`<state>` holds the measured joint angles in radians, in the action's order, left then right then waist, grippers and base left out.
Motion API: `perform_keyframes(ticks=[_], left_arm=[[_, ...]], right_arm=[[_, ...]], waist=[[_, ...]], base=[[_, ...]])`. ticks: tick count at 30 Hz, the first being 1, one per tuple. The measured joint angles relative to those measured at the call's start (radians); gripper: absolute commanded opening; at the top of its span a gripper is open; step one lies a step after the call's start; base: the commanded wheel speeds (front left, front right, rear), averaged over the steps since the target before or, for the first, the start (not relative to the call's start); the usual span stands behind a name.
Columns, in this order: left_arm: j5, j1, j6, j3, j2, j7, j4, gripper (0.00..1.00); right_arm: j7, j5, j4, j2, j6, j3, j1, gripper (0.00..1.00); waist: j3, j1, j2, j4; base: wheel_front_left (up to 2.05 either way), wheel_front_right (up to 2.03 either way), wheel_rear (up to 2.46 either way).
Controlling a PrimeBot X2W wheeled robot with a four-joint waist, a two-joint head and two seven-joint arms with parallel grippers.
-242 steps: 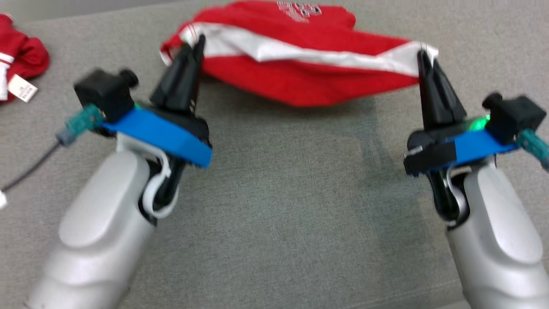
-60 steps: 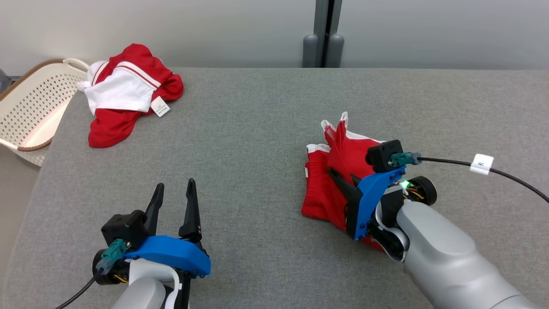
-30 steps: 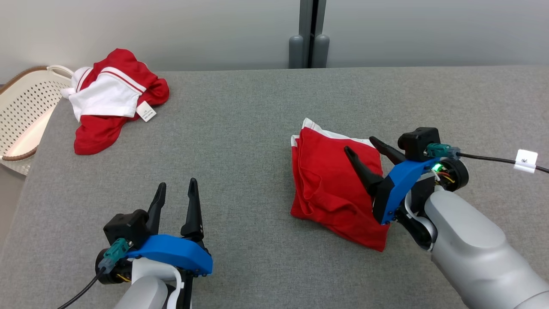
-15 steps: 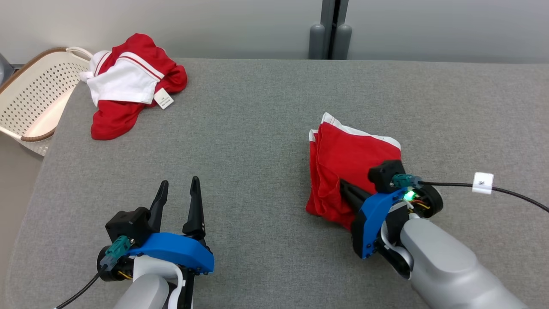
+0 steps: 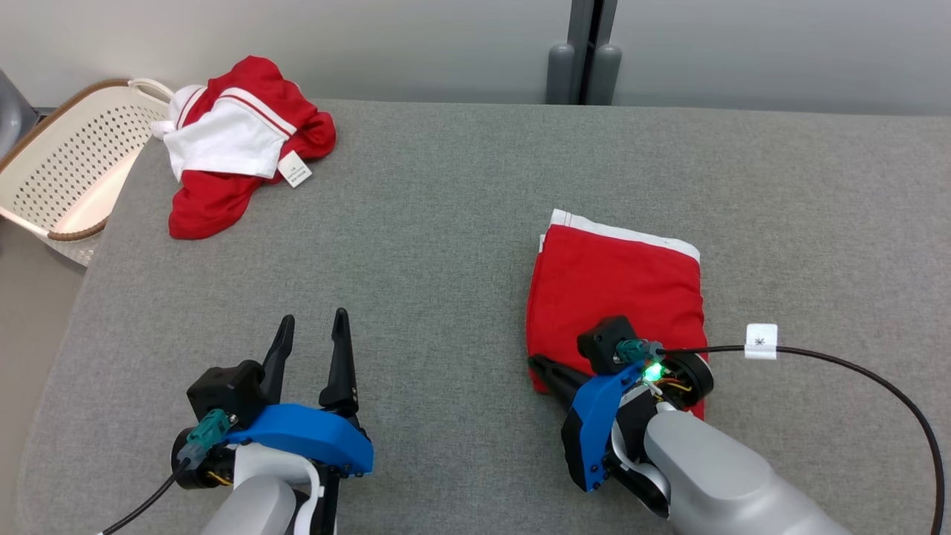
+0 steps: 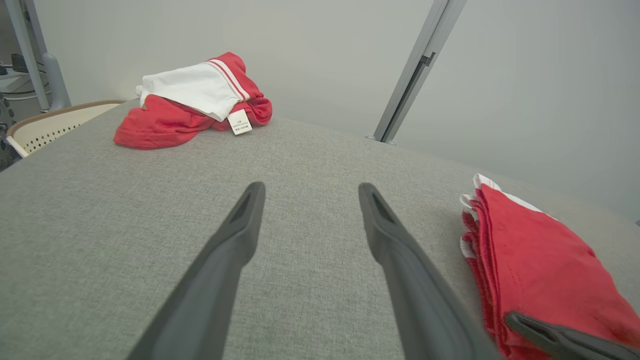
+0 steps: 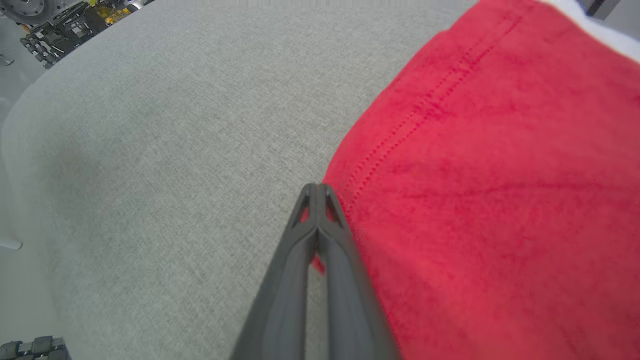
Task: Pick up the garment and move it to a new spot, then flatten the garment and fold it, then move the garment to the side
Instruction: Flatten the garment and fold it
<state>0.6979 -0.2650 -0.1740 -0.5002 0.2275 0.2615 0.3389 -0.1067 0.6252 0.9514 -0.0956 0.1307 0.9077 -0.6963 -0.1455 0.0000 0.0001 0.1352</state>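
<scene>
The right gripper (image 5: 536, 364) is seen with its jaws pressed together at the near left corner of the folded red garment (image 5: 617, 282), which lies on the grey table (image 5: 446, 223). Whether cloth is pinched cannot be made out, as the garment's near edge is hidden by the wrist. The left gripper (image 5: 312, 318) is held wide apart, empty. A second ago the right fingers were spread above the garment.

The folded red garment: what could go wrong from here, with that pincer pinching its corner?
The right pincer is shut on only the near left corner of the folded garment; pulled sideways, the layers could fan open.
Little cloth shows in its grip, so the corner may slip out.
Its black cable trails across the table and might drag over the fold.
</scene>
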Motion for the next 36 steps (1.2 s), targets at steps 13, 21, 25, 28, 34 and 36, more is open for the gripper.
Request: perform_keyframes(ticks=[13,21,25,28,34,36], left_arm=[[-0.034,0.011,0.012,0.020,-0.006,0.000,0.001,1.00],[-0.076,0.044,-0.002,0.059,-0.015,0.000,-0.003,1.00],[-0.089,0.068,0.008,0.098,-0.032,0.000,-0.014,1.00],[-0.114,0.094,0.022,0.122,-0.040,0.000,-0.017,1.00],[-0.157,0.149,0.045,0.168,-0.048,0.000,-0.010,1.00],[-0.173,0.165,0.052,0.177,-0.047,0.000,-0.006,1.00]], right_arm=[[-0.153,-0.010,-0.032,-0.007,0.000,-0.128,-0.028,1.00],[-0.155,-0.201,-0.176,-0.035,0.000,-0.486,0.100,1.00],[-0.155,-0.311,-0.265,-0.024,0.000,-0.649,0.200,1.00],[-0.155,-0.374,-0.330,-0.010,0.000,-0.744,0.272,1.00],[-0.156,-0.447,-0.421,0.018,0.000,-0.838,0.375,1.00],[-0.156,-0.458,-0.438,0.025,0.000,-0.854,0.404,1.00]], waist=[[0.054,-0.0001,0.0000,-0.073],[0.099,-0.0001,0.0000,-0.133],[0.118,-0.0001,-0.0001,-0.152],[0.127,-0.0001,-0.0001,-0.159],[0.144,-0.0002,-0.0001,-0.162],[0.148,-0.0002,-0.0001,-0.161]], base=[[0.00,0.00,0.00],[0.00,0.00,0.00],[0.00,0.00,0.00],[0.00,0.00,0.00],[0.00,0.00,0.00],[0.00,0.00,0.00]])
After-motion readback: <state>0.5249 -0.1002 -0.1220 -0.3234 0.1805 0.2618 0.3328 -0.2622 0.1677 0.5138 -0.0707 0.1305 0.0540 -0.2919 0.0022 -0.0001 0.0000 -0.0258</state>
